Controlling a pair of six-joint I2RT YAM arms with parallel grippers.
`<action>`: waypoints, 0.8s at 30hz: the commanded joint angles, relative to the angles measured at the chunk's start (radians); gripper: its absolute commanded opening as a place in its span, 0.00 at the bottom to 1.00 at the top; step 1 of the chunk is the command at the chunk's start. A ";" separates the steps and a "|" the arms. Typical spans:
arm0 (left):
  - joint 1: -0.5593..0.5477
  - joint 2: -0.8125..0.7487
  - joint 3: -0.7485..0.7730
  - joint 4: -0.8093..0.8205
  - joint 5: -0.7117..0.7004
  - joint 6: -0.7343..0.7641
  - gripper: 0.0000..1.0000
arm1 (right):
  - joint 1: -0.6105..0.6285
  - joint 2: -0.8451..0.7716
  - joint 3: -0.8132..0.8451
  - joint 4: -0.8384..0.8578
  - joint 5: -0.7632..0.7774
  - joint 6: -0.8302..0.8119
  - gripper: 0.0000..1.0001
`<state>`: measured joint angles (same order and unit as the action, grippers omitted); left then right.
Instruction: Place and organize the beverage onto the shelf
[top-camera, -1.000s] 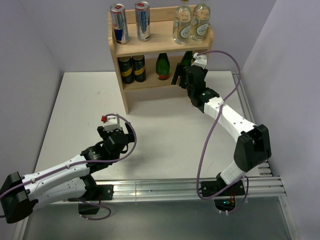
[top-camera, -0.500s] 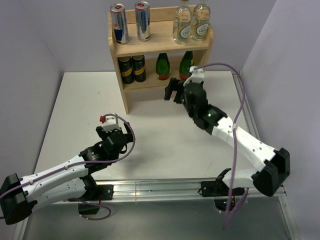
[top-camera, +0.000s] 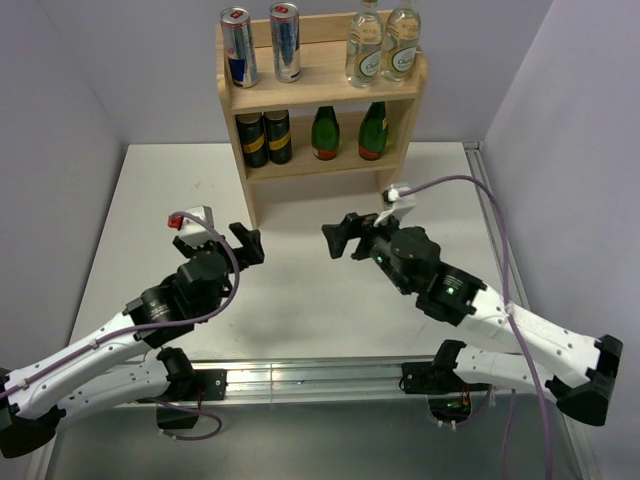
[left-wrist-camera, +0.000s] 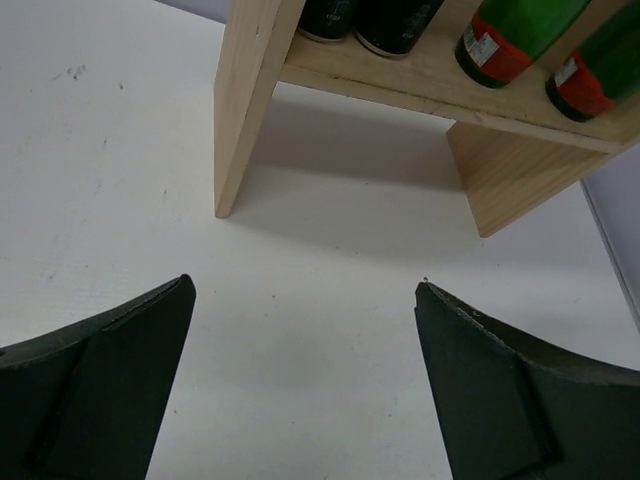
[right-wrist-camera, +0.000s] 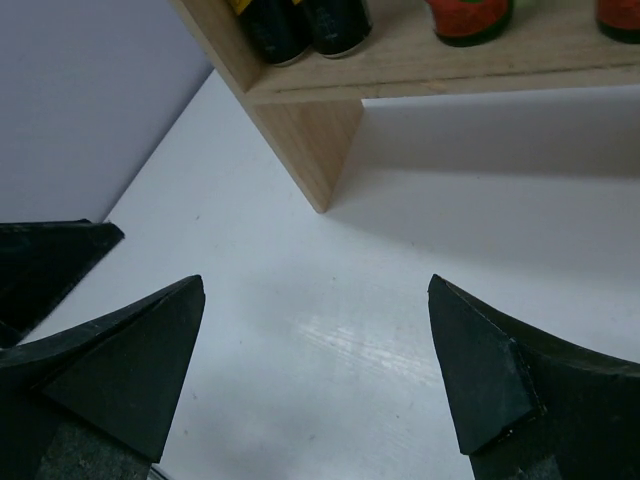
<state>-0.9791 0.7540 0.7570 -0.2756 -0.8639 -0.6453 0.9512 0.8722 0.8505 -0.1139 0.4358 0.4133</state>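
Note:
The wooden shelf (top-camera: 320, 88) stands at the table's far edge. Its top tier holds two silver-and-blue cans (top-camera: 238, 47) on the left and two clear glass bottles (top-camera: 364, 46) on the right. Two dark green bottles (top-camera: 325, 132) stand on the right of the lower tier; their red-labelled bases show in the left wrist view (left-wrist-camera: 495, 42). My left gripper (top-camera: 246, 243) is open and empty over the table in front of the shelf's left panel (left-wrist-camera: 245, 100). My right gripper (top-camera: 340, 238) is open and empty, facing left towards the left gripper.
Two black-and-gold cans (top-camera: 264, 137) stand on the left of the lower tier, also in the right wrist view (right-wrist-camera: 300, 25). A finger of the left gripper (right-wrist-camera: 50, 262) shows at the left edge of the right wrist view. A metal rail (top-camera: 320, 378) runs along the near edge.
My right gripper has drawn back from the shelf's lower tier to mid-table, leaving the second green bottle standing there. My left gripper has moved up.

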 joint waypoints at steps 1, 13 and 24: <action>-0.004 0.044 0.024 -0.025 -0.033 0.004 0.99 | -0.008 0.120 0.051 0.138 -0.055 -0.051 1.00; -0.004 -0.050 -0.110 -0.043 -0.040 -0.062 0.99 | -0.204 0.600 0.444 0.157 -0.161 -0.050 0.00; -0.004 -0.042 -0.176 0.010 -0.061 -0.056 0.99 | -0.301 0.810 0.636 0.164 -0.209 -0.079 0.00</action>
<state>-0.9798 0.7109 0.5892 -0.3115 -0.8913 -0.6937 0.6632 1.6508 1.4322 0.0162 0.2462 0.3603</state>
